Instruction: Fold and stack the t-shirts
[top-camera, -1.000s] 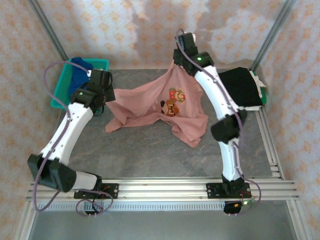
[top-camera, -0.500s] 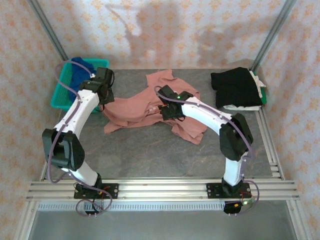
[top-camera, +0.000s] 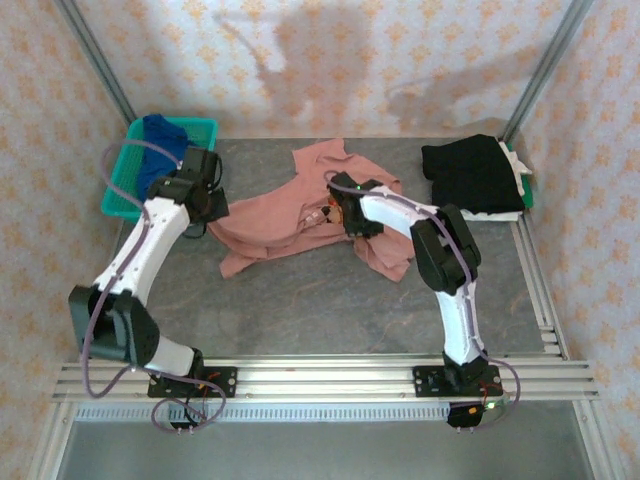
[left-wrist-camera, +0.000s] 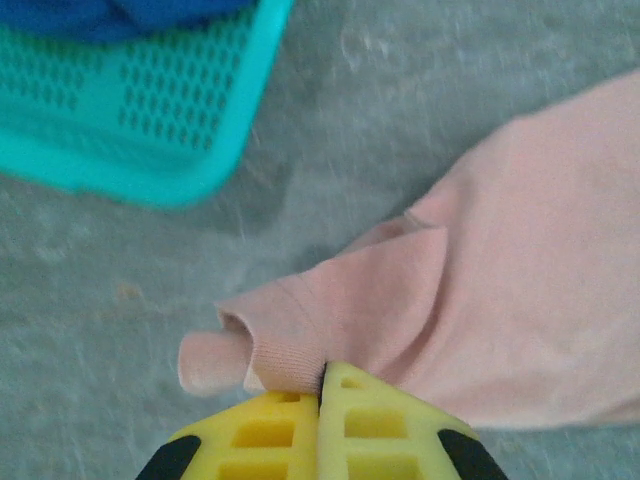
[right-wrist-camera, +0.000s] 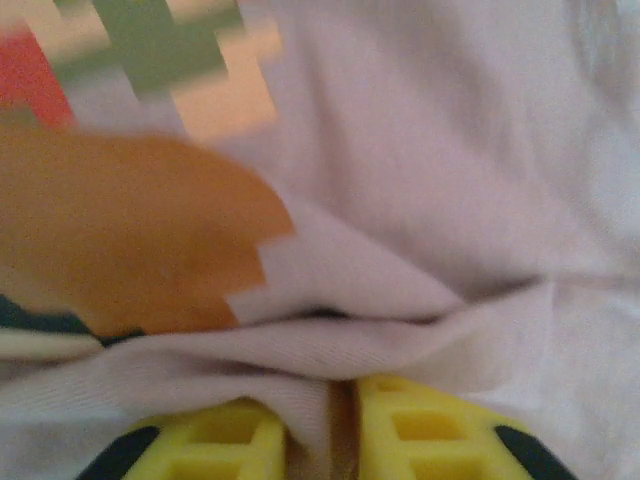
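Note:
The dusty-pink t-shirt (top-camera: 290, 215) lies crumpled mid-table, its pixel print (top-camera: 322, 213) partly folded under. My left gripper (top-camera: 212, 206) is at the shirt's left edge, shut on a ribbed hem (left-wrist-camera: 285, 345) well above the table; the yellow fingers (left-wrist-camera: 270, 430) meet. My right gripper (top-camera: 345, 212) sits low on the cloth beside the print (right-wrist-camera: 120, 230), and a fold of pink cloth (right-wrist-camera: 310, 400) is pinched between its nearly closed fingers (right-wrist-camera: 430, 430). The royal-blue t-shirt (top-camera: 160, 140) is bundled in the basket. At the back right lies the black t-shirt (top-camera: 472, 175), folded.
The teal mesh basket (top-camera: 125, 185) stands at the back left, close behind my left gripper, its corner (left-wrist-camera: 200, 150) near the hem. White and green items (top-camera: 500, 213) lie under the black shirt. Bare grey table (top-camera: 300, 310) stretches in front of the pink shirt.
My right arm came down from high at the back, and the lifted pink shirt dropped into a heap. The right gripper opened, then closed on cloth beside the print. The left stayed shut.

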